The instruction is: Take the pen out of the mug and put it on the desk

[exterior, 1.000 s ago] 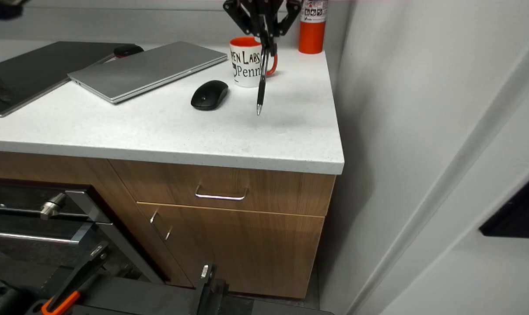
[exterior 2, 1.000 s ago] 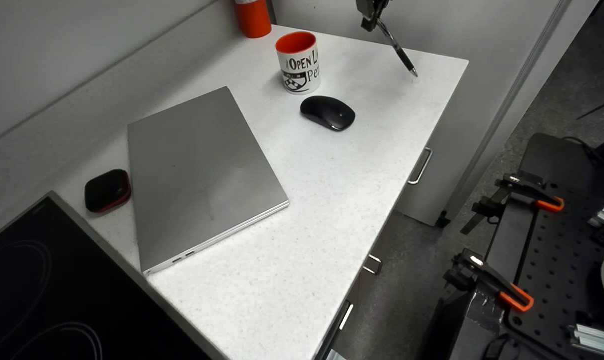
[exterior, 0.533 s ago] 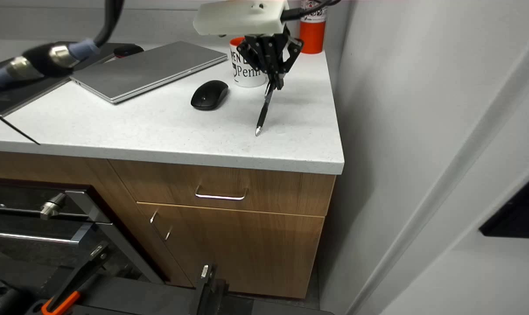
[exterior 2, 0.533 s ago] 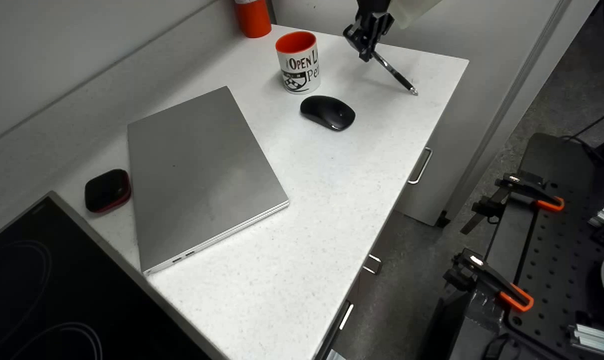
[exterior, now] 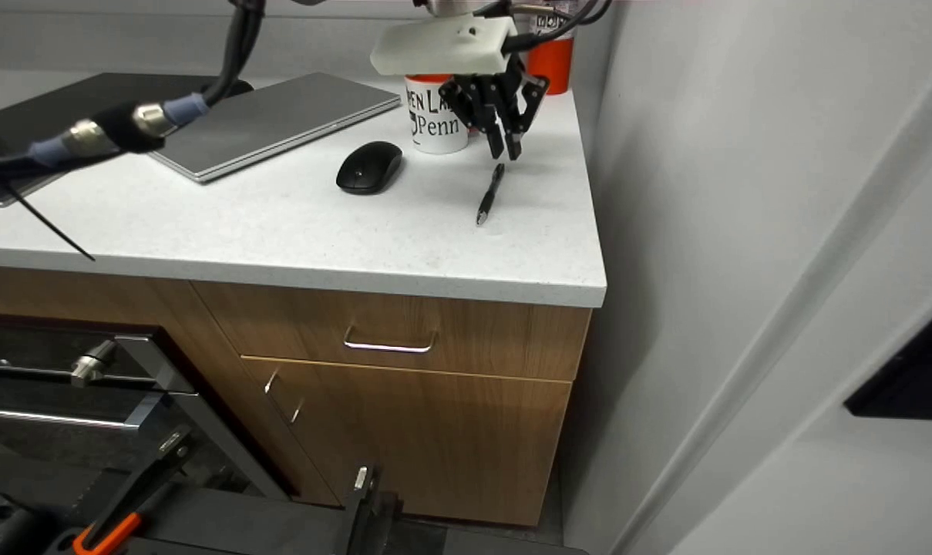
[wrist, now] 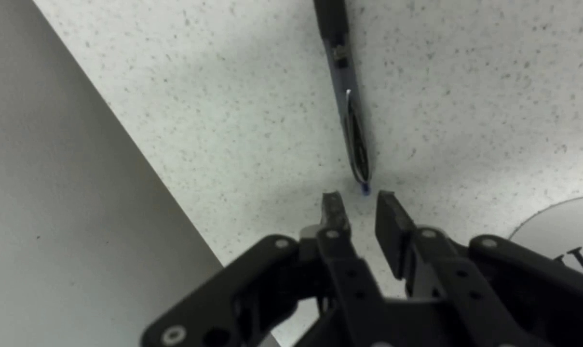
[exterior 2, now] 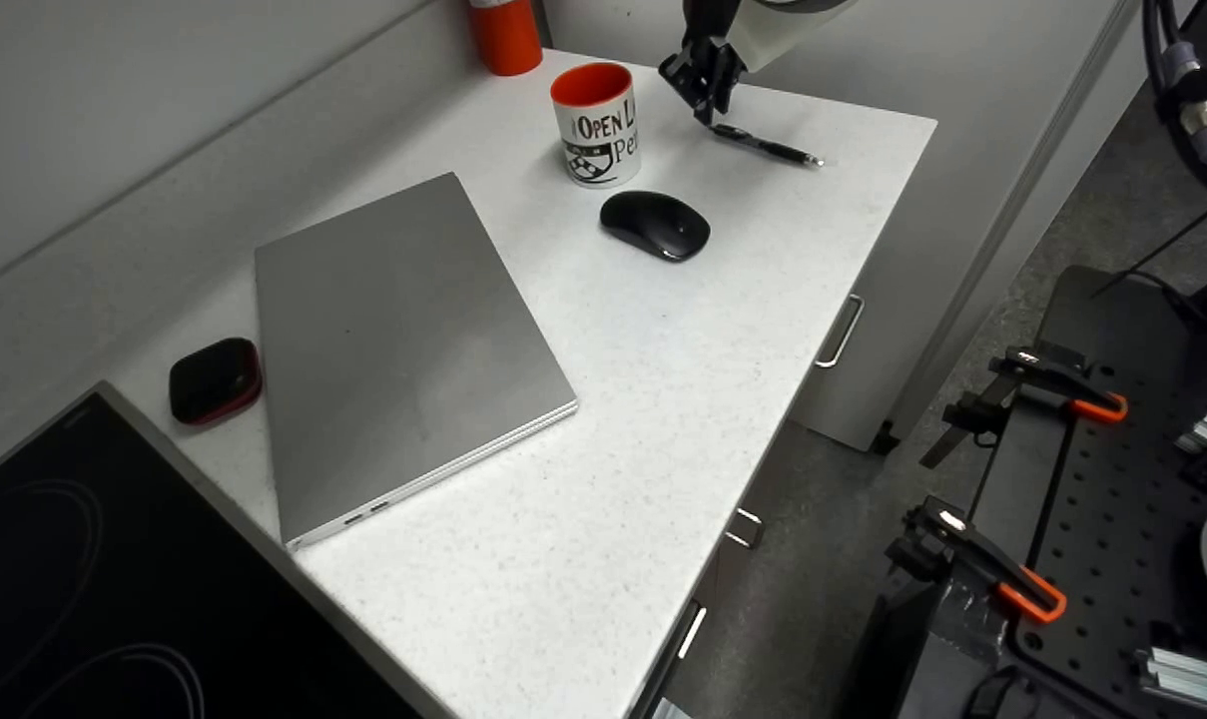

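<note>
1. Gripper point(wrist: 358, 205): black, built of slim links point(wrist: 252, 272) with rounded ends.
2. Fingers point(wrist: 392, 224): 2, black, narrow, blunt-tipped.
3. Screw heads point(wrist: 174, 333): small, round, pale grey, set where the links join; the largest-looking has a darker centre.
4. Wrist block point(exterior: 435, 51): off-white, boxy, with a small dark hole point(exterior: 472, 31); a black cable point(exterior: 521, 42) meets its end.
5. Thick cable point(exterior: 238, 58): black, with 2 silver collars point(exterior: 152, 120), 2 blue-grey sleeves point(exterior: 186, 109) and a black wrap point(exterior: 126, 127) between the collars; a thin black strand point(exterior: 53, 225) runs off it.
</note>
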`<action>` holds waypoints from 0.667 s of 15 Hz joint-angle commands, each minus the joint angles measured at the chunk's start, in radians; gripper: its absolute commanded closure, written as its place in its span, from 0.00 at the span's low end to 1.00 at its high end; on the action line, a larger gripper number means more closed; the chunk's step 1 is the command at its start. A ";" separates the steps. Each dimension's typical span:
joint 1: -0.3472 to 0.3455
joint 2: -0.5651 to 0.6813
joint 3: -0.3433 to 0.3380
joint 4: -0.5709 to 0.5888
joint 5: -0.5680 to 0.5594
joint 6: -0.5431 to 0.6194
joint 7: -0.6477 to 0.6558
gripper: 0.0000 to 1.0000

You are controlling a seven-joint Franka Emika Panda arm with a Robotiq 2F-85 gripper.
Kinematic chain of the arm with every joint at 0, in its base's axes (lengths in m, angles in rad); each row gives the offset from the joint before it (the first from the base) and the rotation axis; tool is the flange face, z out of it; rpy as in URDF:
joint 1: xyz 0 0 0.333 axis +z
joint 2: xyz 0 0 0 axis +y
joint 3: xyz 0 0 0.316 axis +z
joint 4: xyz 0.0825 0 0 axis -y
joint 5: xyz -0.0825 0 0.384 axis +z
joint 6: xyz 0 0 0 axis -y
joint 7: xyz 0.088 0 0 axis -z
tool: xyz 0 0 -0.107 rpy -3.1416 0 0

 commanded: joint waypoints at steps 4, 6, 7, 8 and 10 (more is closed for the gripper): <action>0.033 0.001 -0.040 0.034 -0.015 -0.009 0.033 0.21; 0.032 -0.001 -0.039 0.037 -0.011 -0.009 0.029 0.06; 0.031 -0.002 -0.038 0.037 -0.008 -0.010 0.026 0.00; 0.031 -0.003 -0.038 0.038 -0.007 -0.011 0.026 0.00; 0.018 0.000 -0.027 0.027 0.009 -0.001 -0.007 0.00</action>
